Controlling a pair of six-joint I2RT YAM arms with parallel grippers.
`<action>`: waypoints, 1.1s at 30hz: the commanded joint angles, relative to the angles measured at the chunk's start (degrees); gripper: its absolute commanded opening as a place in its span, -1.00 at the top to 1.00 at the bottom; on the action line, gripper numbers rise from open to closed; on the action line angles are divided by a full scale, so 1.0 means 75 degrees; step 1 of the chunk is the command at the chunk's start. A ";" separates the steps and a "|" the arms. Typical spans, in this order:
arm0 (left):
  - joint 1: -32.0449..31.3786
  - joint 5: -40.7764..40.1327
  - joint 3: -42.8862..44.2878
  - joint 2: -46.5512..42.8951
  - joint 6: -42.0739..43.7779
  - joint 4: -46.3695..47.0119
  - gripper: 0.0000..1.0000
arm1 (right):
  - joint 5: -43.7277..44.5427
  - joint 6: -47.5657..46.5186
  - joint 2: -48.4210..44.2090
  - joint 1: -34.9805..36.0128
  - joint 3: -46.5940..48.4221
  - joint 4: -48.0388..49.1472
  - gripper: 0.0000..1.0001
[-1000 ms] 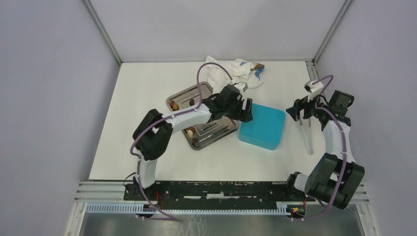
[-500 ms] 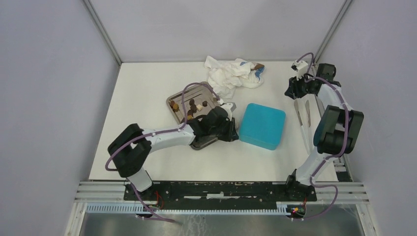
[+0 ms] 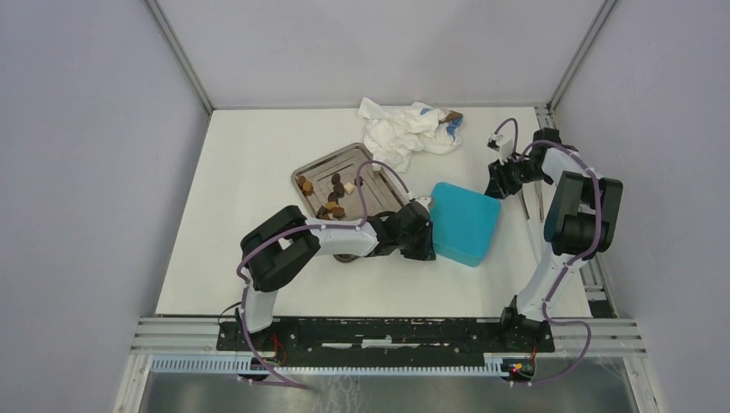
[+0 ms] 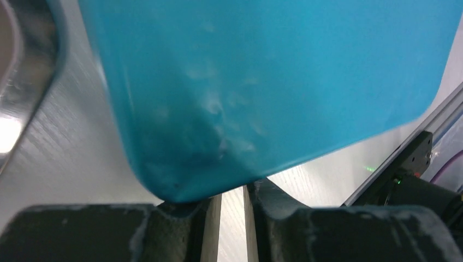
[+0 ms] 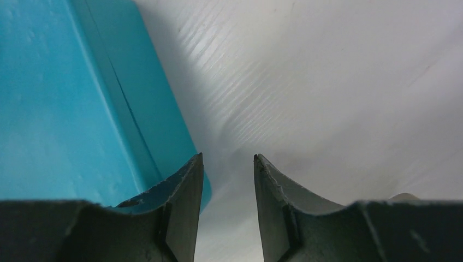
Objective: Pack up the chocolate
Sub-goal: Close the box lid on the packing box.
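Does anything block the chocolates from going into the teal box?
The box looks closed, so there is no way in yet. The left end effector also sits at its corner, between it and the chocolates in the tray.

Parted right pincer (image 5: 228,164), empty, teal box (image 5: 65,93) at left, white table (image 5: 327,82)

The left gripper (image 4: 232,199) and right gripper (image 5: 228,164) reach low toward the middle, jaws narrowly parted, empty.
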 commanded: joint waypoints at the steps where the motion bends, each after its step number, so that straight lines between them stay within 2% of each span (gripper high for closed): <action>1: 0.0175 -0.0633 0.0435 0.0179 -0.0471 0.0149 0.45 | 0.0001 -0.0681 -0.0120 -0.0020 -0.0444 -0.0788 0.12; 6: 0.0450 -0.1004 0.0434 0.0113 -0.0516 0.0133 0.46 | -0.0273 -0.0858 -0.0725 -0.0183 -0.1384 -0.0852 0.12; 11: 0.0726 -0.0928 0.0745 0.0141 -0.0268 -0.0063 0.45 | -0.0591 -0.0748 -0.1656 -0.0382 -0.2812 -0.0628 0.13; 16: 0.0840 -0.0940 0.1099 0.0203 -0.0024 -0.0478 0.45 | -0.0017 0.0549 -0.2796 -0.0682 -0.3798 0.0647 0.11; 21: 0.0841 -0.1242 0.0562 -0.0285 -0.0017 -0.0623 0.44 | 0.0315 0.1254 -0.3891 -0.1387 -0.4193 0.1760 0.09; 26: 0.0834 -0.1756 0.0047 -0.0894 0.0085 -0.1077 0.44 | 0.0563 0.1598 -0.4784 -0.1451 -0.4684 0.2188 0.09; 33: 0.0630 -0.2162 0.0571 -0.0831 0.0039 -0.2272 0.48 | 0.1099 0.1959 -0.5203 -0.1307 -0.5624 0.2604 0.18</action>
